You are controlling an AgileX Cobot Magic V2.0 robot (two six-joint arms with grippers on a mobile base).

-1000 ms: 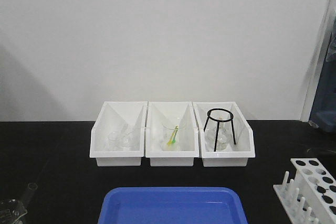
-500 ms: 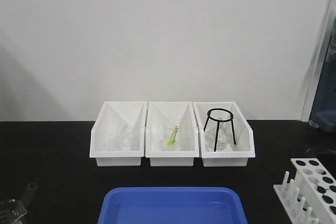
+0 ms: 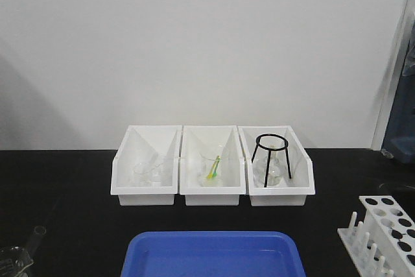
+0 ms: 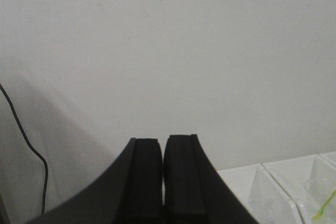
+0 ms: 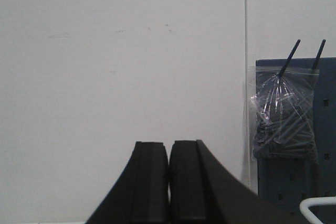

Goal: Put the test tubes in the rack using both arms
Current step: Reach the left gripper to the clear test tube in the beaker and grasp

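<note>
A slim clear test tube [image 3: 34, 237] leans at the table's near left corner, beside a squat glass beaker [image 3: 11, 261] cut off by the frame edge. The white rack [image 3: 388, 235], with dark round holes and a row of pegs, stands at the near right corner. Neither arm shows in the front view. In the left wrist view my left gripper [image 4: 163, 141] is shut with nothing in it and faces the white wall. In the right wrist view my right gripper [image 5: 168, 143] is likewise shut and empty, also facing the wall.
Three white bins [image 3: 212, 189] stand in a row at mid table: clear glassware [image 3: 146, 173] in the left, a yellow-green stick [image 3: 213, 168] in the middle, a black wire tripod [image 3: 270, 159] in the right. A blue tray [image 3: 211, 254] lies in front. A bag of dark parts [image 5: 283, 119] hangs on a blue pegboard.
</note>
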